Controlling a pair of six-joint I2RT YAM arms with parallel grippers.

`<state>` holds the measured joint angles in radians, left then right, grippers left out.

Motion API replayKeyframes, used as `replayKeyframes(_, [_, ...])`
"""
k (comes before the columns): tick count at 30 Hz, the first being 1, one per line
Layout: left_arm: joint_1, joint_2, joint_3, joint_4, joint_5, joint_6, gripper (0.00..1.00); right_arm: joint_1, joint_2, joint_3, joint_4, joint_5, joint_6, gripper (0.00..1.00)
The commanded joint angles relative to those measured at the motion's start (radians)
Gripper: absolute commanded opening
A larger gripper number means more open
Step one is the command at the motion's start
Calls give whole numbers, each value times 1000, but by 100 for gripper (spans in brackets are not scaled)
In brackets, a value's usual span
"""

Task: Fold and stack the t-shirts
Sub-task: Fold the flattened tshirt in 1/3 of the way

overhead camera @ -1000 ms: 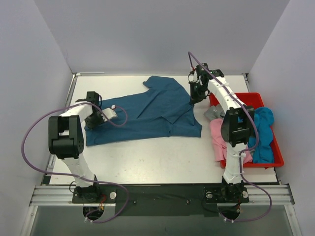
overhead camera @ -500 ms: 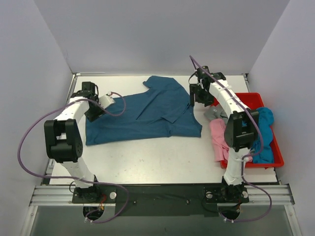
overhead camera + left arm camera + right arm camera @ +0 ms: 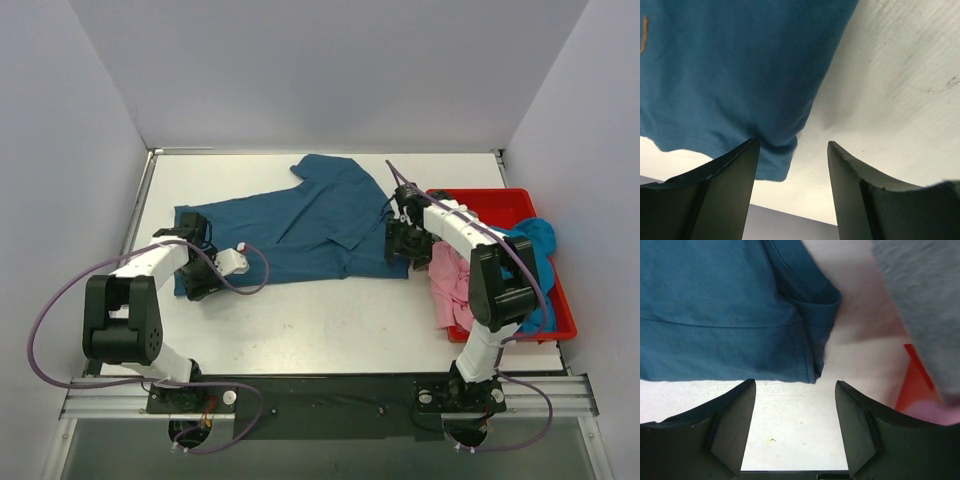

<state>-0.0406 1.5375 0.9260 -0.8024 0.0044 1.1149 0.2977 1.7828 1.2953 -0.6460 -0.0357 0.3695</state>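
A white surface (image 3: 330,310) sits inside a three-sided enclosure: a plain pale grey back wall (image 3: 330,70), a left wall (image 3: 60,150) and a right wall (image 3: 590,120), all bare. An aluminium rail (image 3: 320,395) runs along the near edge. The light is even and soft, with faint shadows. The left wrist view shows fine scratches and small dark specks on the surface.

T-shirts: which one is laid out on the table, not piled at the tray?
The dark teal-blue shirt, spread flat on the white table. The pink shirt and turquoise shirt are bunched at the red tray on the right.
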Motion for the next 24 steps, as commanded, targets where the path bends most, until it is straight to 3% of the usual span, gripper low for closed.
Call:
replayKeyframes(1, [-7, 32, -9, 104, 5, 17, 67, 4, 18, -82, 84, -53, 62, 59])
replayKeyframes(5, [-4, 72, -29, 179, -43, -13, 64, -6, 62, -126, 154, -61, 94, 56])
replayKeyframes(7, [-4, 81, -48, 221, -60, -18, 61, -8, 84, -126, 158, -59, 97, 48])
replayKeyframes(8, [-4, 82, -53, 233, -72, -14, 58, -8, 87, -128, 155, -56, 98, 39])
replayKeyframes(10, [-2, 90, -73, 281, -95, -9, 42, -11, 75, -145, 158, -43, 100, 27])
replayKeyframes(11, [2, 95, -78, 292, -98, -9, 23, -11, 63, -158, 158, -26, 101, 23])
replayKeyframes(12, [8, 98, -73, 290, -98, -13, 12, -14, 56, -171, 157, -23, 103, 11])
replayKeyframes(13, [13, 107, -67, 282, -101, -17, 0, -14, 43, -174, 152, -20, 101, 7])
replayKeyframes(14, [22, 110, -59, 281, -115, -23, 0, -17, 37, -183, 146, -21, 100, 0])
replayKeyframes(18, [85, 72, -62, 244, -141, 25, 0, -14, -29, -235, 97, -12, 97, 0])
replayKeyframes(24, [93, -46, -119, 114, -161, 117, 0, 38, -164, -362, -20, -9, 98, 0])
